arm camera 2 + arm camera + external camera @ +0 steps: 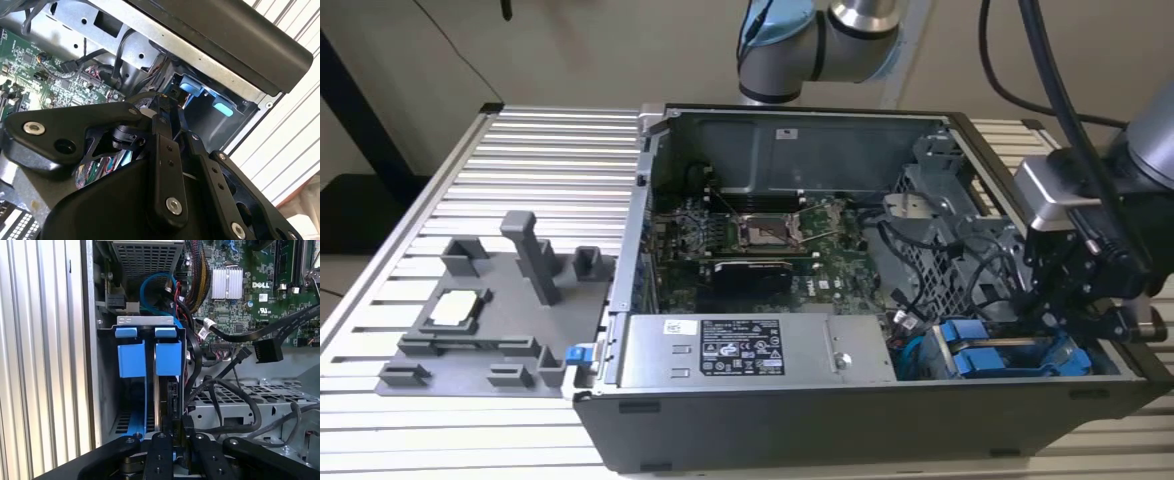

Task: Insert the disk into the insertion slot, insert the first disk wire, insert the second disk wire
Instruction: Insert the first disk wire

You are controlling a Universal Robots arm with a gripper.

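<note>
- Setting: a robotics laboratory work cell.
- A table (534, 150) of ribbed aluminium profile carries an opened computer case (761, 420) and a grey parts fixture (467, 350).
- A jointed robot arm (821, 45) stands behind the case.

A silver bench of ribbed aluminium slats (547, 160) carries an open dark-grey metal computer case (854, 435) lying on its side; beside it, at the exterior view's left, sits a grey plastic fixture with upright posts (494, 320).

Blue-framed disk (169, 390) edge-on, upright inside grey insertion slot (107, 390), blue guides alongside
</note>
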